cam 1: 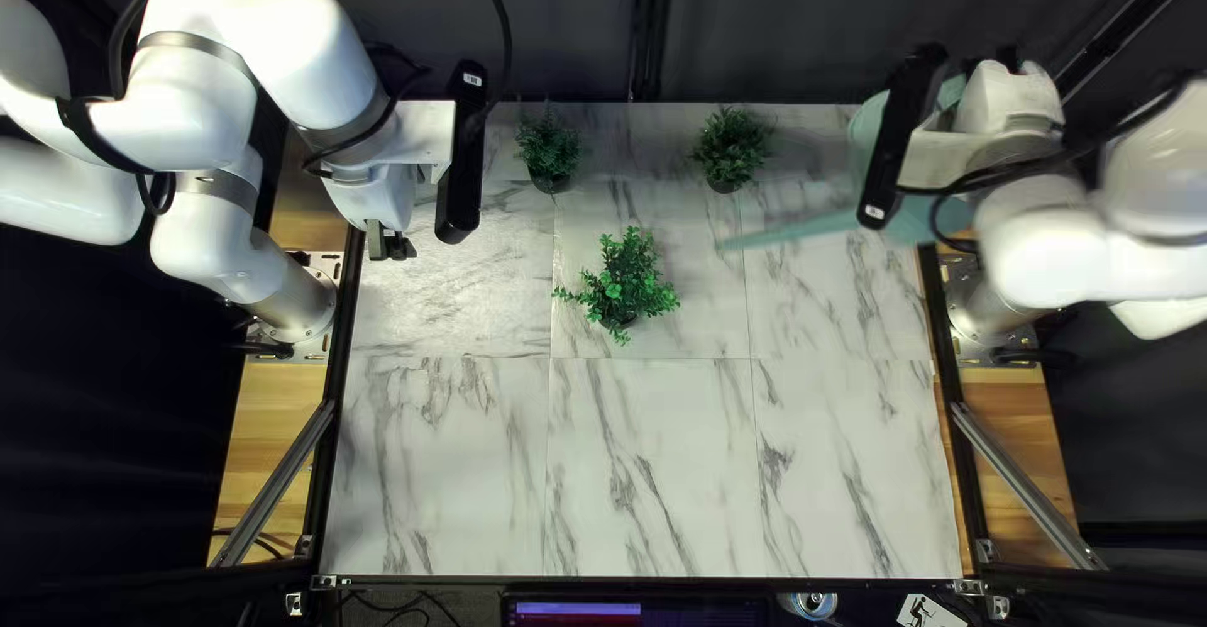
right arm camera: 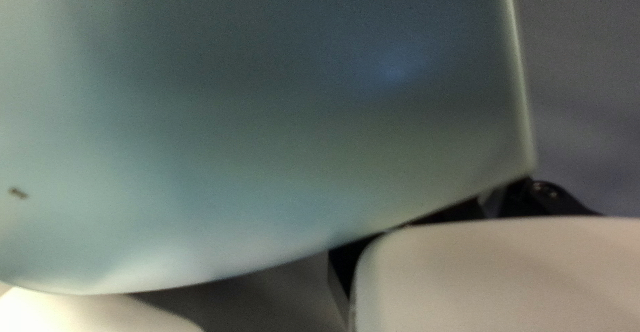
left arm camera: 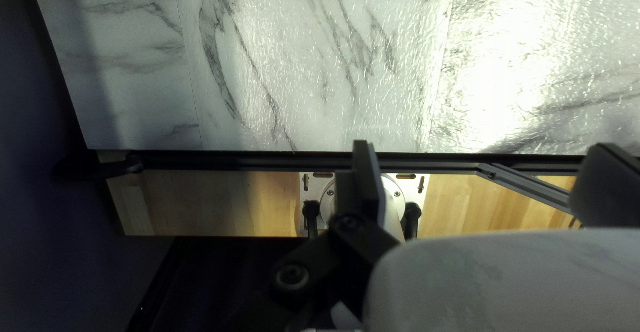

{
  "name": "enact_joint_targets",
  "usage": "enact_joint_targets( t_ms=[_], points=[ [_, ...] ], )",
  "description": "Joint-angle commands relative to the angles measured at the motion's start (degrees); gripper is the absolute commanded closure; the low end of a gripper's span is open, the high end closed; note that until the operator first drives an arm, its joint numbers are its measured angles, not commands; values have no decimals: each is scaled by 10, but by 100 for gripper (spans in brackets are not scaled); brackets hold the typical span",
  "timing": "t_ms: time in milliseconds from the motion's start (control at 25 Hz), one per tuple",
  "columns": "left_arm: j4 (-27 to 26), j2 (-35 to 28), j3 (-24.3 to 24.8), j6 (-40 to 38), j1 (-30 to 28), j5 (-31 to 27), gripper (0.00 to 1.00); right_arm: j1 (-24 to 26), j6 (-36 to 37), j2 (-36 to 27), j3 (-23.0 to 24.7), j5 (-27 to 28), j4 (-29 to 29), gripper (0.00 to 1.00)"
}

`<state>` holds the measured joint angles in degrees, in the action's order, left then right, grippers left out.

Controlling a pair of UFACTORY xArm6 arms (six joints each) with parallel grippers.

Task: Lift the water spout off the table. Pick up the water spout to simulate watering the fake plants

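A pale teal watering can (cam 1: 910, 217) hangs in the air at the right of the top left view, above the table's far right corner. Its long spout (cam 1: 792, 229) points left, toward the plants. My right gripper (cam 1: 948, 99) is shut on the can, whose body (right arm camera: 250, 122) fills the right wrist view and hides the fingertips. Three small fake plants stand on the marble table: one far left (cam 1: 548, 149), one far middle (cam 1: 731, 146) and one nearer (cam 1: 622, 283). My left gripper (left arm camera: 485, 172) hangs open and empty over the table's left edge (cam 1: 388, 245).
The marble tabletop (cam 1: 651, 457) stretches bare toward the near edge. Black frame rails (left arm camera: 250, 159) and wooden side boards (left arm camera: 210, 202) border it. My left arm's base (cam 1: 283, 311) stands at the left edge and my right arm's base (cam 1: 981, 320) at the right.
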<state>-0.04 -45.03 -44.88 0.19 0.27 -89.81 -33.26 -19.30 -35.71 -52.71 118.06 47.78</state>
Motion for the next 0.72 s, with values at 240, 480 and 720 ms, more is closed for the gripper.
enact_joint_targets(
  t_ms=[240,480,720],
  points=[
    [0,0,0,0,0,0,0,6,-38,15,-25,-108,-67,100],
    [0,0,0,0,0,0,0,27,-52,18,2,-194,-99,100],
    [0,0,0,0,0,0,0,14,-112,49,16,-259,-108,100]
  ],
)
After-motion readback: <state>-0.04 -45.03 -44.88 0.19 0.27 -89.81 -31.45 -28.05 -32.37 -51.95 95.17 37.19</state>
